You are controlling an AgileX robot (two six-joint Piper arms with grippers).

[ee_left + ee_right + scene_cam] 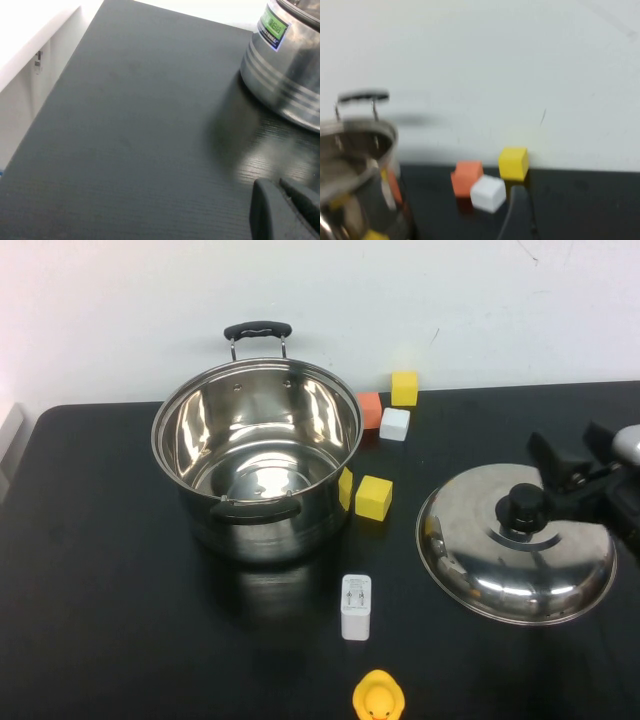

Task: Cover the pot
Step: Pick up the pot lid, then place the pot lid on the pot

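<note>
The steel pot (257, 455) stands open at the table's left-centre, with black handles at its front and back. It also shows in the left wrist view (290, 65) and the right wrist view (355, 175). The steel lid (515, 555) lies on the table to the right, its black knob (525, 505) up. My right gripper (573, 450) is open and empty, just behind and right of the knob. One of its fingers (516, 212) shows in the right wrist view. My left gripper (274, 183) is shut and empty, low over the table in front of the pot.
Yellow (404, 388), orange (369, 410) and white (395, 424) blocks sit behind the pot's right side. Another yellow block (373, 497) lies between pot and lid. A white charger (356, 606) and a yellow duck (379, 697) lie at the front.
</note>
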